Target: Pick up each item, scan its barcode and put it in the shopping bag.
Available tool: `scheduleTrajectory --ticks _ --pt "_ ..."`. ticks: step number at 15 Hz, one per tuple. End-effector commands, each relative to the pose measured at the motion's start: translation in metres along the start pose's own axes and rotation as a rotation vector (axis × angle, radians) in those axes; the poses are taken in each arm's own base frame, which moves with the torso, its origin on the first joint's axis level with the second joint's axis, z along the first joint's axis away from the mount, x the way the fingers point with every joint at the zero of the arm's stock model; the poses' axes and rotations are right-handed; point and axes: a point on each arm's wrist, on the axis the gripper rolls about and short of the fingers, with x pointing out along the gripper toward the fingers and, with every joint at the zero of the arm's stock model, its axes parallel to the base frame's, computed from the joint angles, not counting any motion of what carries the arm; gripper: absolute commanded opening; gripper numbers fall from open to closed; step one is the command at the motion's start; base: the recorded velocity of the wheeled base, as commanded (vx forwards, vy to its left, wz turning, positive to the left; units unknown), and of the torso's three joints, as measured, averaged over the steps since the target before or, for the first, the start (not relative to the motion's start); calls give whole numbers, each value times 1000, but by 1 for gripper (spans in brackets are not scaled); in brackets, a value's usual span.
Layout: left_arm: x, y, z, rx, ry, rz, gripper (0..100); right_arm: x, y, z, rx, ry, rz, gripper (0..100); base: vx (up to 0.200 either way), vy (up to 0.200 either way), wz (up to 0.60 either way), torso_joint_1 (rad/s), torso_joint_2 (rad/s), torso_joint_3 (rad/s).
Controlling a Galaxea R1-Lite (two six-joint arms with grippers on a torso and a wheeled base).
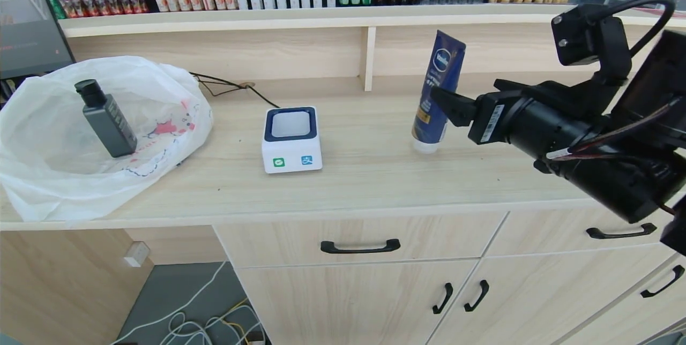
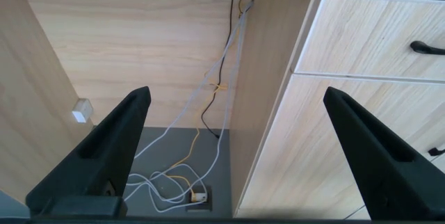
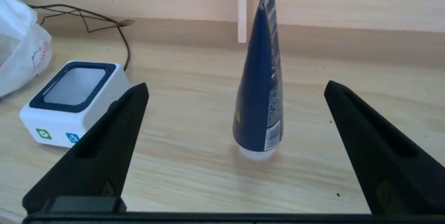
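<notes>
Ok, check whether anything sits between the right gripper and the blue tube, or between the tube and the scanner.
Nothing visible does. The right gripper is open and faces the upright blue tube, with only counter between them. From the tube across to the scanner there is likewise only counter surface.

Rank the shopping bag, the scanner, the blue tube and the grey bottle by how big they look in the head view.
Largest: shopping bag. Then blue tube and scanner, too alike to rank. Smallest: grey bottle.
</notes>
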Motion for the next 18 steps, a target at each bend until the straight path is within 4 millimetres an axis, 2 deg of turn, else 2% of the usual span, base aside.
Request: scheduleTrajectory --ticks 1,10,18 --pt "0 0 0 -1 0 1 100 12 -5 -8 -1 23 -23 100 0 0 0 0 0 0" --pt "0 0 0 -1 0 0 100 60 -22 -15 -7 22 -69 100 0 0 0 0 0 0" --pt "0 0 0 -1 0 0 100 104 -15 -26 -8 -3 -48 100 0 0 0 0 0 0"
